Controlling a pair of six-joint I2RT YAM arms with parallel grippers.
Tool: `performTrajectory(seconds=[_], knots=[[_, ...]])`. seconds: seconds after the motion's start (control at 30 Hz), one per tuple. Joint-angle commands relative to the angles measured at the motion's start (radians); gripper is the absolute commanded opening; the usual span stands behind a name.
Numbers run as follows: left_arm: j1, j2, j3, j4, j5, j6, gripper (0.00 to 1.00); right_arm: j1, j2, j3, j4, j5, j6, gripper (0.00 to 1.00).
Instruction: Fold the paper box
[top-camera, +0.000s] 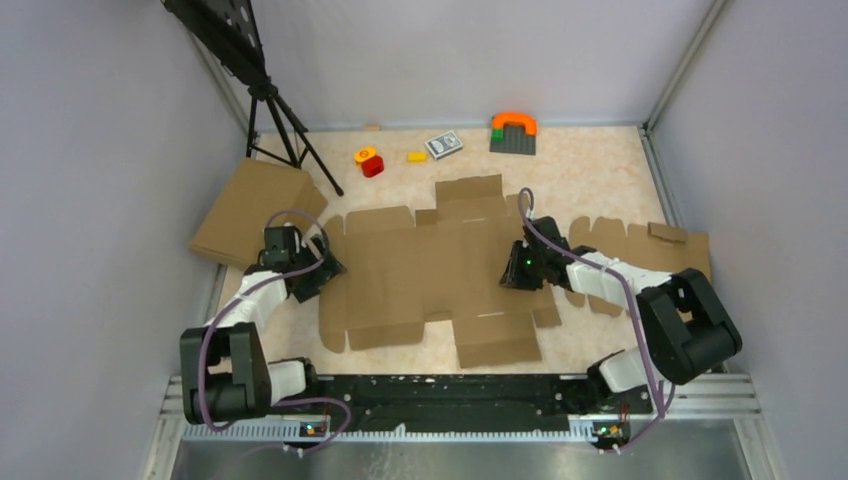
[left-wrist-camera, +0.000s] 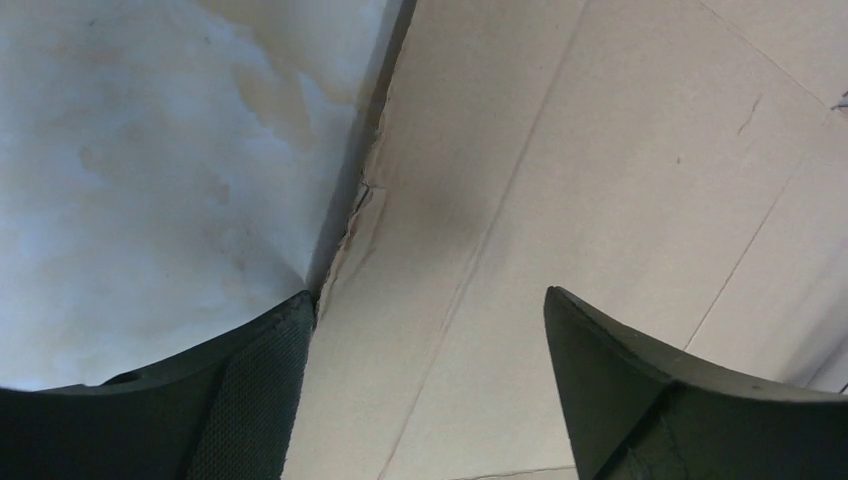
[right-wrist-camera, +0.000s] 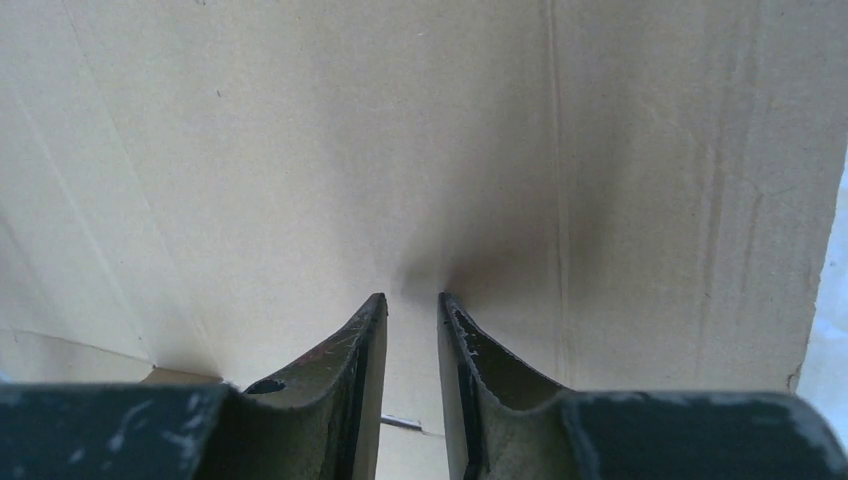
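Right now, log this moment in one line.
paper box: flat, unfolded | left gripper: open, straddling its edge | right gripper: narrowly open, tips at box

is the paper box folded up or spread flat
Spread flat: the paper box lies as one open sheet, flaps out to every side, no walls raised.

The paper box (top-camera: 420, 270) lies flat mid-table (top-camera: 590, 160). My left claw (top-camera: 322, 272) sits at its nine o'clock edge, my right claw (top-camera: 510, 276) on it toward three. Toy blocks (top-camera: 370, 160) lie at twelve.
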Motion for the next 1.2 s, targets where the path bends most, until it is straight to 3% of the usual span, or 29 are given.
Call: performTrajectory(seconds=[0.0,0.17,0.3,0.47,0.63,0.8,0.93,1.07,1.17], knots=[[0.009,0.059,-0.042,0.073,0.157,-0.005,0.79,-0.005,0.071,-0.011,0.025,0.032,-0.01,0.24],[0.009,0.091,-0.048,0.14,0.335,0.007,0.61,-0.007,0.078,-0.017,0.033,0.027,-0.014,0.24],[0.009,0.012,-0.063,0.205,0.432,-0.03,0.52,-0.007,0.088,-0.012,0.027,0.024,-0.019,0.24],[0.01,-0.094,-0.05,0.157,0.456,-0.039,0.52,-0.009,0.085,-0.009,0.022,0.025,-0.021,0.24],[0.008,-0.072,-0.029,0.132,0.53,-0.019,0.51,-0.008,0.084,-0.003,0.021,0.018,-0.025,0.24],[0.008,-0.075,-0.015,0.094,0.513,0.017,0.48,-0.009,0.076,-0.002,0.019,0.006,-0.023,0.23],[0.006,-0.124,0.003,0.071,0.516,0.031,0.38,-0.008,0.063,0.002,0.014,0.004,-0.023,0.23],[0.007,-0.16,0.037,0.019,0.498,0.06,0.19,-0.009,0.053,0.002,0.01,0.002,-0.021,0.23],[0.0,-0.181,0.045,0.02,0.522,0.054,0.15,-0.008,0.049,0.003,0.008,0.003,-0.023,0.23]])
